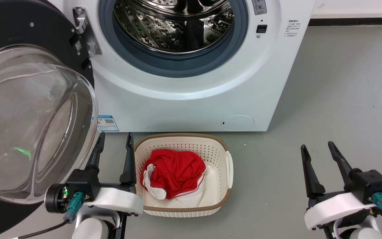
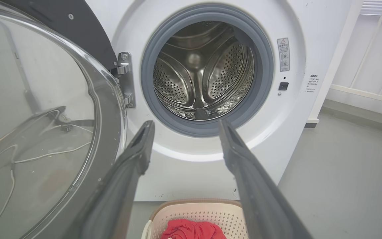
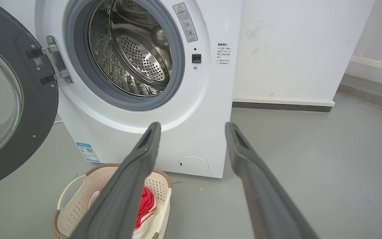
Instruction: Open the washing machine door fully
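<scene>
Black washing machine door (image 1: 33, 119) cut off at left

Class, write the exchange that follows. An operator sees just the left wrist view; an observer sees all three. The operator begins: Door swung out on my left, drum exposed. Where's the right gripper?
Observer: The right gripper is open, above bare floor right of the basket.
Operator: What's in that basket?
Observer: A bunched red garment with white trim.
Operator: Anything low on the washing machine's front?
Observer: A blue label sticker at its lower left corner.
</scene>
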Controlling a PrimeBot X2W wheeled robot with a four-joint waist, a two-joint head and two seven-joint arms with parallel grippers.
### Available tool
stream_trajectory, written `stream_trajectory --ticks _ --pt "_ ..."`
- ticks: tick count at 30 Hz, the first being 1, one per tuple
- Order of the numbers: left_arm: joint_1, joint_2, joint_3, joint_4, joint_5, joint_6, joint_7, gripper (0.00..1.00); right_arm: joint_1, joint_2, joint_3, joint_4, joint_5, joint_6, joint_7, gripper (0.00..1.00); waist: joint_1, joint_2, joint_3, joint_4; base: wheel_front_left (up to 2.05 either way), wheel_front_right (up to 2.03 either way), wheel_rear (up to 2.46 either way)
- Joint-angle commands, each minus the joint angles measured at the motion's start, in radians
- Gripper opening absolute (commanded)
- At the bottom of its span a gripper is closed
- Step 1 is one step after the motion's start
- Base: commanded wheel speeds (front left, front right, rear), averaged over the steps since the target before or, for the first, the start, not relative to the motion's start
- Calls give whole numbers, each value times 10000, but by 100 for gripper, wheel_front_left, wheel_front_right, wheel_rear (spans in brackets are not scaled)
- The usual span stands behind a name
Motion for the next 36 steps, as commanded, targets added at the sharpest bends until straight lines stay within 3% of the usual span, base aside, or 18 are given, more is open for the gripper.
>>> stream_trajectory --ticks 1,12,13,16,36 --pt "7 -15 32 -34 63 -70 -23 100 -84 23 3 13 -51 -7 -30 100 0 0 11 -1 0 0 0" --pt "178 -118 226 -121 185 -158 -23 100 -89 23 94 -10 -1 -7 -77 100 0 0 22 1 0 0 0" --pt "77 -88 223 -90 162 -152 0 0 -13 0 85 37 3 0 -35 0 0 0 23 1 0 0 0" --pt "252 -89 213 175 137 -173 12 0 139 0 92 287 26 2 -19 0 0 0 22 0 0 0 0" --pt "221 -171 788 421 -3577 -580 986 0 -128 -235 68 732 4256 0 320 0 0 0 -115 21 0 0 0"
